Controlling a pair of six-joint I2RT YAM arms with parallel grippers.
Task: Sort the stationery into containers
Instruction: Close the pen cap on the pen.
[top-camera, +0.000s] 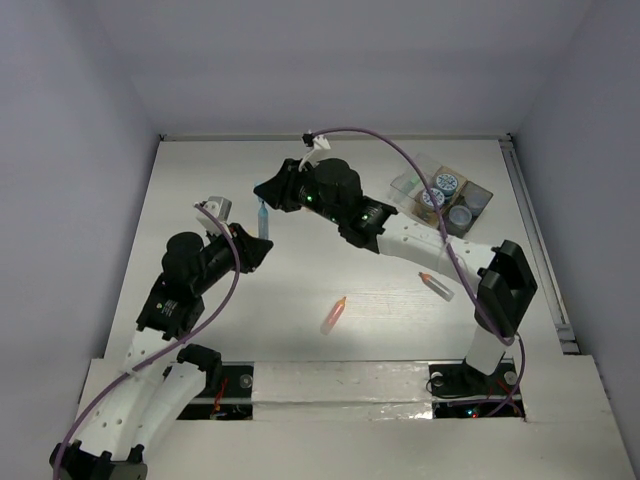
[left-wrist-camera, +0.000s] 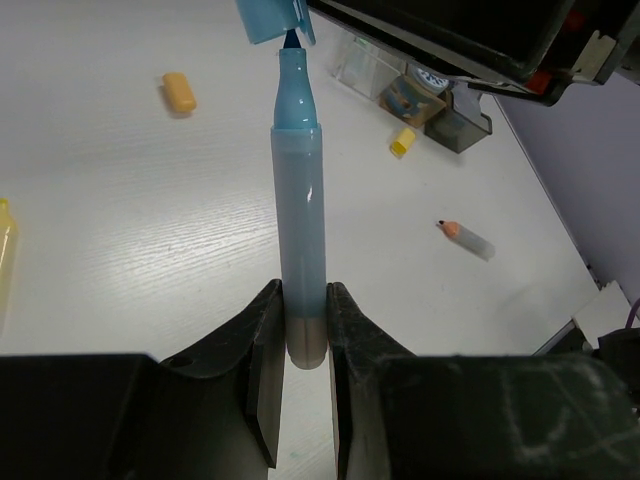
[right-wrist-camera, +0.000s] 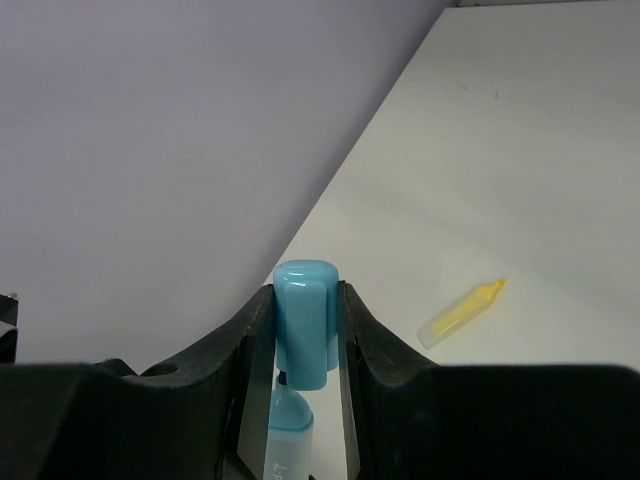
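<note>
The white bench (top-camera: 200, 170) carries the clear box (top-camera: 410, 182) and dark tray (top-camera: 472, 208) at its far right, with round jars (top-camera: 446, 184) in them. The left hand (left-wrist-camera: 305, 300) is clenched on the tail of a blue marker (left-wrist-camera: 298, 230), held above the bench well apart from both containers. The right hand (right-wrist-camera: 305, 310) pinches the marker's blue cap (right-wrist-camera: 305, 325) right at the nib. The step looks like capping. Next, the cap needs lining up and pressing straight on.
</note>
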